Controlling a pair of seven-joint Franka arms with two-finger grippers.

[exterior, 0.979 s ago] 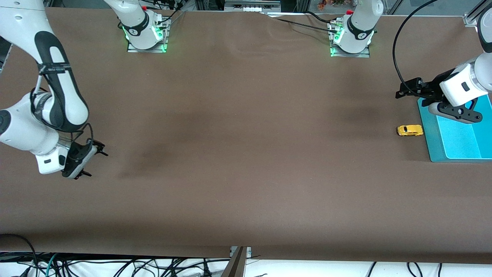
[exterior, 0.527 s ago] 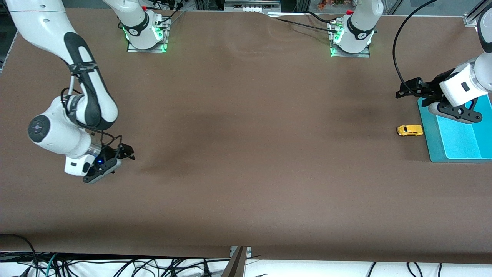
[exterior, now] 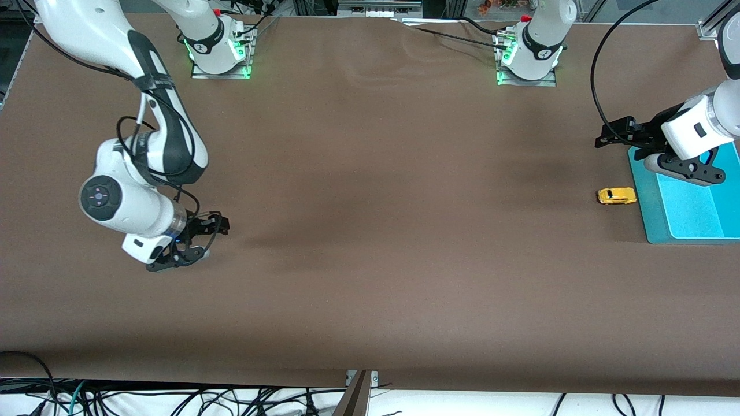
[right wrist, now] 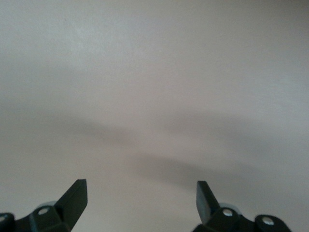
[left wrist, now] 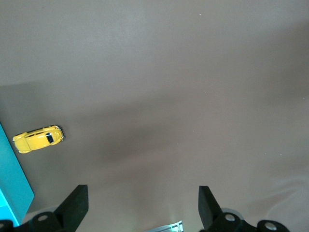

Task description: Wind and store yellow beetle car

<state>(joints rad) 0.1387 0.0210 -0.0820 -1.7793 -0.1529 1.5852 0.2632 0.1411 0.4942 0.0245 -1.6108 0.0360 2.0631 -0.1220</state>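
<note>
Brown tabletop (exterior: 370, 231) separates the spread-fingered right gripper (exterior: 199, 240) from the yellow beetle car (exterior: 616, 196); the empty, spread-fingered left gripper (exterior: 604, 137), over the teal tray (exterior: 650, 222) corner, is too high to nudge the car rolling.

High front camera, two downward wrist cameras

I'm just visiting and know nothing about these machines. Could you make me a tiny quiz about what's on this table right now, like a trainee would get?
1. True or false: the yellow beetle car already lies inside the turquoise tray.
2. Which pincer is closer to the car?
A. the left pincer
B. the right pincer
3. Fill in: in their wrist views, both pincers show fingers that are spread ____ with nothing between them.

Key
1. False: the car sits on the brown table just beside the tray.
2. A: it hangs over the table by the tray's edge; the right pincer is over the table's right-arm end.
3. open
</note>
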